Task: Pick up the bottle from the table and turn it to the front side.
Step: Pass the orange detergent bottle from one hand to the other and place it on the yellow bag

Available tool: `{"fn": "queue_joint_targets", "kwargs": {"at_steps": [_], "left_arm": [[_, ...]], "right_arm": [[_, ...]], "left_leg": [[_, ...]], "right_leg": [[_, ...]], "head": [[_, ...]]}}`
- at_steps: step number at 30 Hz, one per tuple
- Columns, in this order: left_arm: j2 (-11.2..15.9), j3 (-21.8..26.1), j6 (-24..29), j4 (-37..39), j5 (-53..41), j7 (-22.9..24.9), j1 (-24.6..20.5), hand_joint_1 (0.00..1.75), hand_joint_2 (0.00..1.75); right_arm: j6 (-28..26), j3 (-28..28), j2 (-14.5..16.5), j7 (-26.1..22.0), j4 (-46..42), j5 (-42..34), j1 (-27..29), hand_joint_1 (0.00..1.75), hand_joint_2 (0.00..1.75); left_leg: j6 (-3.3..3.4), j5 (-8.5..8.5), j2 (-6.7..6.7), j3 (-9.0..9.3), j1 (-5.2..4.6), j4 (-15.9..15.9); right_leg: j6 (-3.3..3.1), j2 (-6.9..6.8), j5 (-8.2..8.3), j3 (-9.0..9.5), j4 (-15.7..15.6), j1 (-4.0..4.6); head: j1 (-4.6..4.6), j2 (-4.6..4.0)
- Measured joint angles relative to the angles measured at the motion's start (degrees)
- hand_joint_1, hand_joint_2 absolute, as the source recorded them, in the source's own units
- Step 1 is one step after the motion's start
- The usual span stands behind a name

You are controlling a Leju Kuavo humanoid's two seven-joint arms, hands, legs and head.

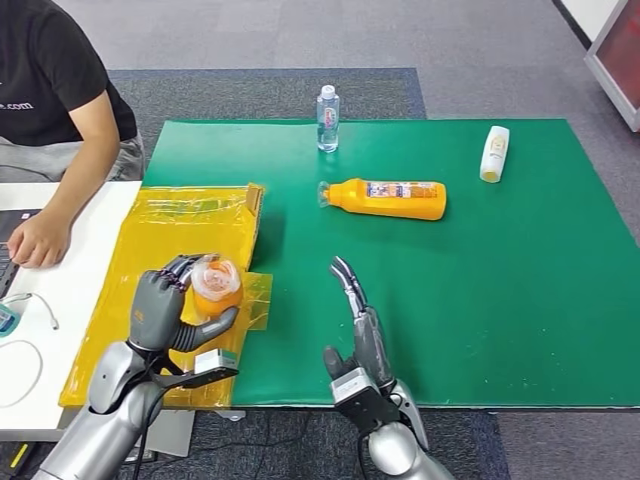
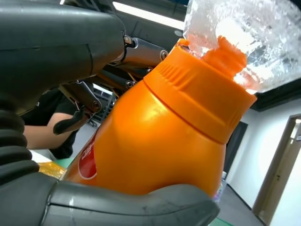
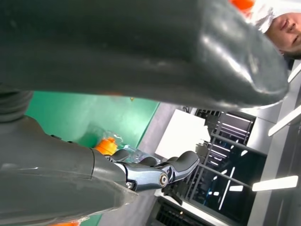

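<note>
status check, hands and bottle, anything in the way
Left hand holds orange bottle, lifted over yellow sheet. Right hand open, empty. Nothing blocking.

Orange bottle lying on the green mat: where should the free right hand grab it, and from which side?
Probably the mid-body of the orange bottle, from above. It lies on its side across the green mat, cap end toward the robot's left, so the long flat flank faces up. The right hand is open, nearer the robot than the bottle.

Only readable txt: ".com" on person's black shirt (image 1: 45, 60); bottle labels illegible.
</note>
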Motion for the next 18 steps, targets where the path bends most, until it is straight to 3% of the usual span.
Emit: {"fn": "queue_joint_targets", "kwargs": {"at_steps": [9,18], "left_arm": [[1.1,-0.9,1.8,4.8,-6.3,3.2,-3.2,1.75,1.75],[1.2,-1.9,1.5,6.9,-6.5,3.8,-4.9,1.75,1.75]], "right_arm": [[0.2,-0.5,0.0,-0.1,0.1,-0.5,1.0,0.00,0.00],[0.3,-1.0,0.0,-0.1,0.1,-0.5,1.8,0.00,0.00]], "left_leg": [[-0.03,-0.01,0.00,0.08,0.00,0.0],[-0.04,0.01,0.00,0.14,0.00,0.0]], "right_leg": [[-0.02,0.01,0.01,0.08,0.0,0.00],[-0.05,0.02,0.04,0.13,0.0,0.00]], "head": [[-0.01,0.00],[-0.01,0.00]]}}
